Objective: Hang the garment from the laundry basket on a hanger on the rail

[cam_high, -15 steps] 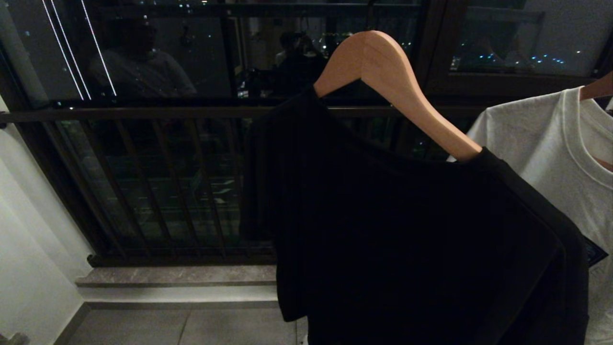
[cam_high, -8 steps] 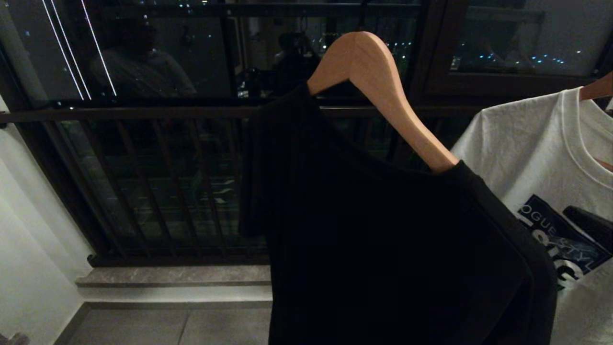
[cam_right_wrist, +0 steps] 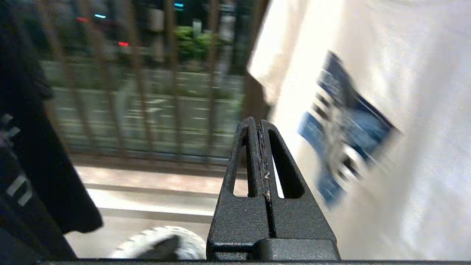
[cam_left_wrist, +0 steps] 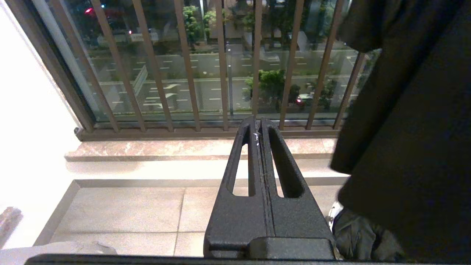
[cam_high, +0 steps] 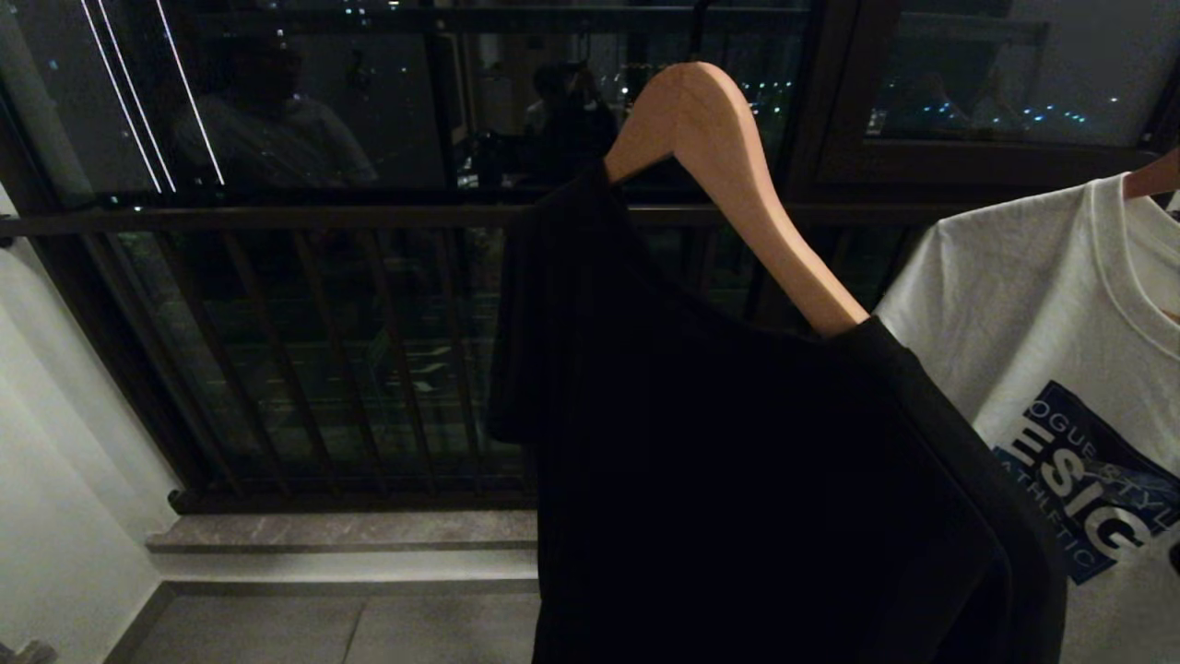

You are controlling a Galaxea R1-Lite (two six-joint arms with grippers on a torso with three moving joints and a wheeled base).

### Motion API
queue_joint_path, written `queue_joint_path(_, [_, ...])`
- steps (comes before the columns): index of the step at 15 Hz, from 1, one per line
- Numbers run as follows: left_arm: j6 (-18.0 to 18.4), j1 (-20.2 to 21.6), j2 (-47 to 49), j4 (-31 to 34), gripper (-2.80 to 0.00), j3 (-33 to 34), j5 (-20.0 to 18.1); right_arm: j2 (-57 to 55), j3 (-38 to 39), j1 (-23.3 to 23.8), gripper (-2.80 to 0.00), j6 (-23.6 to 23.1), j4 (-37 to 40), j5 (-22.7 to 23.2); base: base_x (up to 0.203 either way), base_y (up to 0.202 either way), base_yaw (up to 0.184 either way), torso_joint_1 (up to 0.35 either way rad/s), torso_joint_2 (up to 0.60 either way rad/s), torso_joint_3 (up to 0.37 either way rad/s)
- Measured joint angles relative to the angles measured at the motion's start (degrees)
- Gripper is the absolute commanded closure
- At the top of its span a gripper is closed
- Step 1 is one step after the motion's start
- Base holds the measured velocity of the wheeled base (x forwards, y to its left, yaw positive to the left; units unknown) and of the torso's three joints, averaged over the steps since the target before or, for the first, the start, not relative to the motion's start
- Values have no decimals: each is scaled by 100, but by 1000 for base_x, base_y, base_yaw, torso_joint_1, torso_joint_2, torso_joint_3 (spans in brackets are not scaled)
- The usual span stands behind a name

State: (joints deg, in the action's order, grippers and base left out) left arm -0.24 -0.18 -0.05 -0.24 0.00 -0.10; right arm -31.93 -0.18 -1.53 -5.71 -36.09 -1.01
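A black garment (cam_high: 737, 461) hangs on a wooden hanger (cam_high: 728, 166) in the middle of the head view. The hanger's dark hook runs up out of the picture, and the rail is out of view. Neither gripper shows in the head view. In its own wrist view my right gripper (cam_right_wrist: 257, 123) is shut and empty, between the black garment (cam_right_wrist: 29, 165) and a white printed T-shirt (cam_right_wrist: 404, 73). Low below it is the laundry basket's pale rim (cam_right_wrist: 165, 232). My left gripper (cam_left_wrist: 257, 123) is shut and empty, slanting down, beside the black garment (cam_left_wrist: 412, 129).
The white T-shirt (cam_high: 1042, 323) with a blue print hangs on its own hanger to the right of the black one. Behind stands a dark balustrade (cam_high: 277, 221) before the window, with a stone sill (cam_high: 341, 530) and tiled floor below. A white wall (cam_high: 55, 480) is on the left.
The black garment and its hanger have swung left and are still turning, uncovering the white shirt's print. My right gripper, glimpsed at the right edge half a second ago, has left the head view.
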Motion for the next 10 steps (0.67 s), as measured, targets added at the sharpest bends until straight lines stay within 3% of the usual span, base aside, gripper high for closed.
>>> queue_joint_path(6, [2,0,0,0,0,0,2,1598,16,310,0,-208,2770,-246,0,0,0,0,0,0])
queue_joint_path(10, [-1,0,0,2,0,0,0,2741,16,238,0,-209,3288,64,0,0,0,0,0,0])
